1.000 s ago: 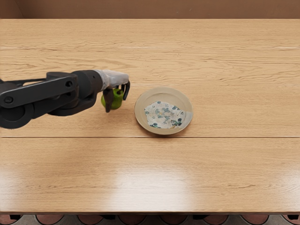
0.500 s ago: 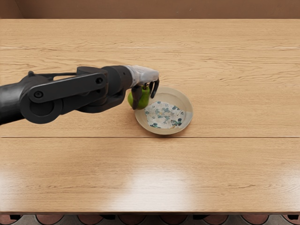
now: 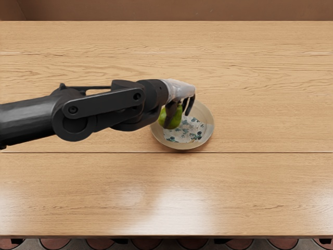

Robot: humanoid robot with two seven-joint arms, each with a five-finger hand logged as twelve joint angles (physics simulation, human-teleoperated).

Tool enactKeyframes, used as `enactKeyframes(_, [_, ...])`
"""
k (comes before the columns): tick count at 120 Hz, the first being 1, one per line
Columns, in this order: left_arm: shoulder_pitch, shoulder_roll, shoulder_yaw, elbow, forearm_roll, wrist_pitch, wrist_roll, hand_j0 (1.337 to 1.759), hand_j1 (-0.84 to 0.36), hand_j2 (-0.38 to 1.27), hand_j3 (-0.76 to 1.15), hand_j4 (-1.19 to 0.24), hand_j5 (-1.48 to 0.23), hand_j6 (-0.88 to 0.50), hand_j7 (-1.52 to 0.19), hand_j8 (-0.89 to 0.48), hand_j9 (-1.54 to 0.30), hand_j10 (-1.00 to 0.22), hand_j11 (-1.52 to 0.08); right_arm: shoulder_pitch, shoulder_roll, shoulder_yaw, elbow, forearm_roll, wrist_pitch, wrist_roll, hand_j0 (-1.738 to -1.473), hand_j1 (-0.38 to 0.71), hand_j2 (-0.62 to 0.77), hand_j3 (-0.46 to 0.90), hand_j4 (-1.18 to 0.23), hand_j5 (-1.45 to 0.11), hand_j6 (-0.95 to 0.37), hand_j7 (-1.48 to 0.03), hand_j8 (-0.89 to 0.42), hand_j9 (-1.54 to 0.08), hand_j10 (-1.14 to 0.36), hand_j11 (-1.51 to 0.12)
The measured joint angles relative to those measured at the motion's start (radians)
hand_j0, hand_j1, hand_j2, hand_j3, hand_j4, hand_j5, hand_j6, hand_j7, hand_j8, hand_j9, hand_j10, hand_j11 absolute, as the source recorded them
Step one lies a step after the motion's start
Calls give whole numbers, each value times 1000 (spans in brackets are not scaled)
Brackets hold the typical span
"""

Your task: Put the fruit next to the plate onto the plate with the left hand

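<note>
We grip the green fruit (image 3: 170, 118) in our left hand (image 3: 179, 95), fingers curled round it, above the left edge of the plate (image 3: 207, 136), whose centre lies just to the right.

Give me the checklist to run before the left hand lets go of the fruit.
1. Left hand shut on fruit: ok.
2. Fruit over plate: ok, above its left part.
3. Fruit touching plate: cannot tell, height unclear from this view.
4. Plate flat on table: ok.
5. Right arm away from the plate: ok, not in view.
</note>
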State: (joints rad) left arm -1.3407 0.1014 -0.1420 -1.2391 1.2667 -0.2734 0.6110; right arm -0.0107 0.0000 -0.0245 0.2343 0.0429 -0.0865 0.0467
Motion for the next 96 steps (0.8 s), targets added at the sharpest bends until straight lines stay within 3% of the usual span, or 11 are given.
enactKeyframes(27, [6, -9, 11, 15, 1, 0, 0, 1655, -344, 867, 0, -765, -1071, -574, -1045, -508, -1037, -698, -1038, 0, 0, 0, 0, 0, -1, 0, -1658, -320, -5, 0, -24, -31, -24, -31, -24, -31, -24, -31])
enactKeyframes(41, [6, -14, 16, 17, 1, 4, 0, 1655, -325, 767, 0, -742, -1038, -576, -1011, -506, -1004, -697, -1006, 0, 0, 0, 0, 0, -1, 0, -1658, -320, -5, 0, -24, -31, -24, -31, -24, -31, -24, -31])
enactKeyframes(47, [6, -17, 16, 17, 1, 10, 0, 1656, -278, 643, 0, -666, -925, -537, -904, -479, -898, -631, -900, 0, 0, 0, 0, 0, -1, 0, -1658, -320, -5, 0, -24, -31, -24, -31, -24, -31, -24, -31])
enactKeyframes(68, [9, -24, 16, 16, -1, 47, 0, 1657, 68, 276, 0, -296, -410, -242, -401, -217, -398, -282, -399, 0, 0, 0, 0, 0, 0, 0, -1658, -320, -5, 0, -24, -31, -24, -31, -24, -31, -24, -31])
enactKeyframes(96, [0, 11, 4, 16, -138, 57, 0, 1658, 260, 89, 0, -96, -131, -79, -128, -71, -127, -91, -127, 0, 0, 0, 0, 0, 0, 0, -1658, -320, -5, 0, -24, -31, -24, -31, -24, -31, -24, -31])
